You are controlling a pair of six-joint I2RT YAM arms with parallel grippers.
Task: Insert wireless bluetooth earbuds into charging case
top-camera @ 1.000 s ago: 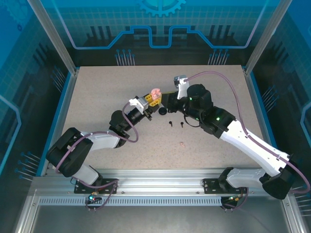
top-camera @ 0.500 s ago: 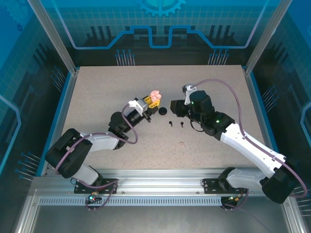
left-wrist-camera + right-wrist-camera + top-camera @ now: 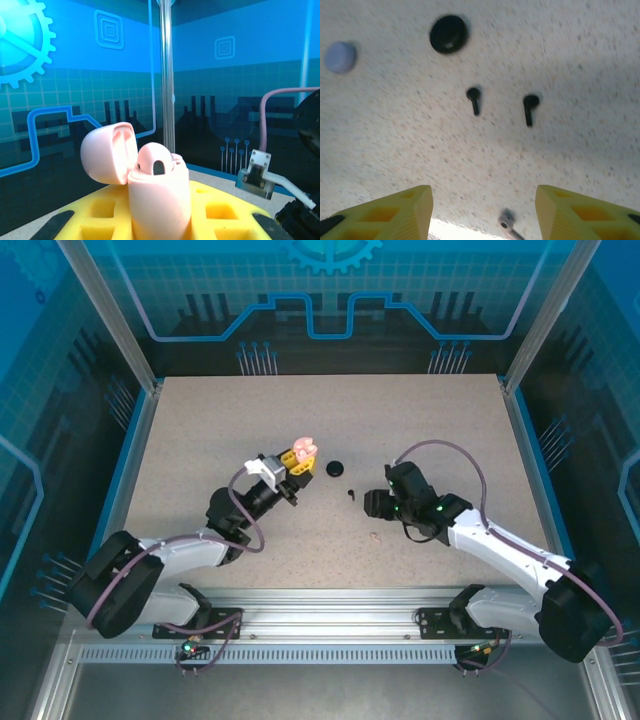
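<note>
l gripper (image 3: 300, 461) w/ open pink case (image 3: 159, 200)

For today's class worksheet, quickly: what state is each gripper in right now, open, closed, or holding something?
The left gripper is closed on the pink charging case, whose lid is open.
The right gripper is open and holds nothing.

Black-and-white arms (image 3: 495, 548), mauve cables (image 3: 445, 443), yellow gripper fingers (image 3: 400, 210)
</note>
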